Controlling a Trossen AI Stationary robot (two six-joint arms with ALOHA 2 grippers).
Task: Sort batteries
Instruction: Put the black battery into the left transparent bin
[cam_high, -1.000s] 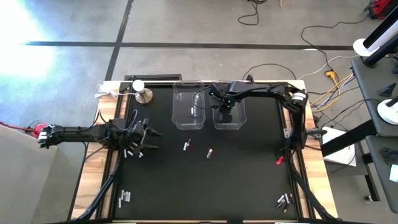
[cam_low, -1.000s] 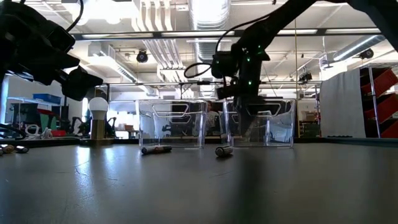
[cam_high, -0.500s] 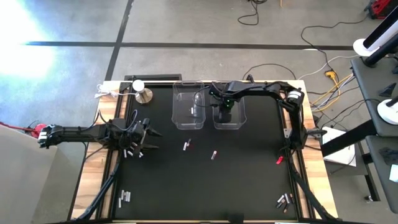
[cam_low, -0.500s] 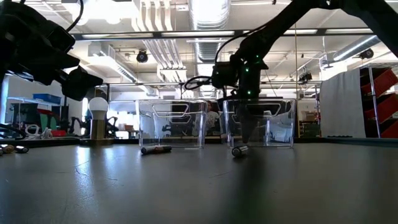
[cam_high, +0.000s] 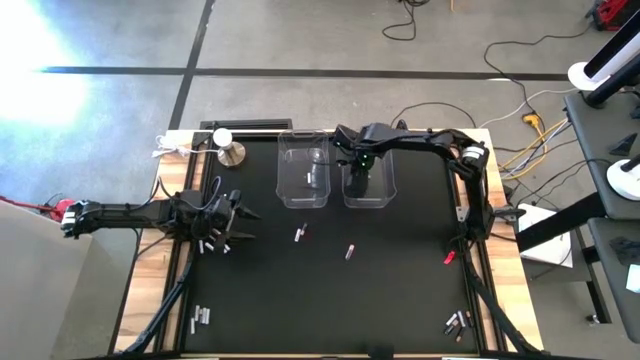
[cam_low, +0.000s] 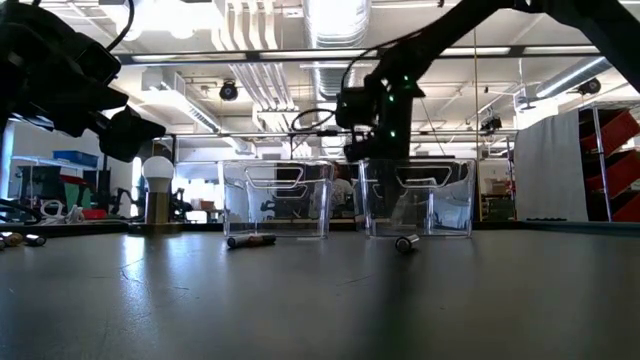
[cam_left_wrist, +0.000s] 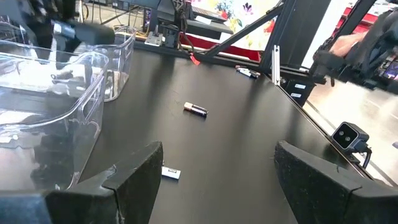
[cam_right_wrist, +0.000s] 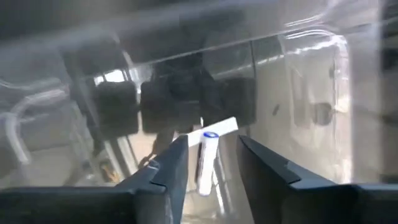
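Note:
My right gripper (cam_high: 358, 178) hangs open over the right clear bin (cam_high: 386, 190), its fingers pointing down (cam_low: 385, 150). In the right wrist view a white battery with a blue ring (cam_right_wrist: 206, 160) shows in the gap between the fingers (cam_right_wrist: 212, 142), apart from both. My left gripper (cam_high: 238, 215) waits open at the table's left side (cam_left_wrist: 217, 149), next to several batteries (cam_high: 212, 243). One light battery (cam_high: 300, 233) and one dark battery (cam_high: 350, 250) lie loose on the black mat in front of the bins (cam_low: 406, 243).
The left clear bin (cam_high: 290, 185) stands beside the right one at the far edge. A silver knob-like object with a white ball (cam_high: 230, 150) stands at the far left. More batteries lie at the near left (cam_high: 200, 318) and near right (cam_high: 457, 322). A small red thing (cam_high: 450, 258) lies near the right edge.
My right gripper has risen out of the right bin and moved slightly toward the far edge. The dark battery in front of the bins has rolled along the mat toward the table's right and near side.

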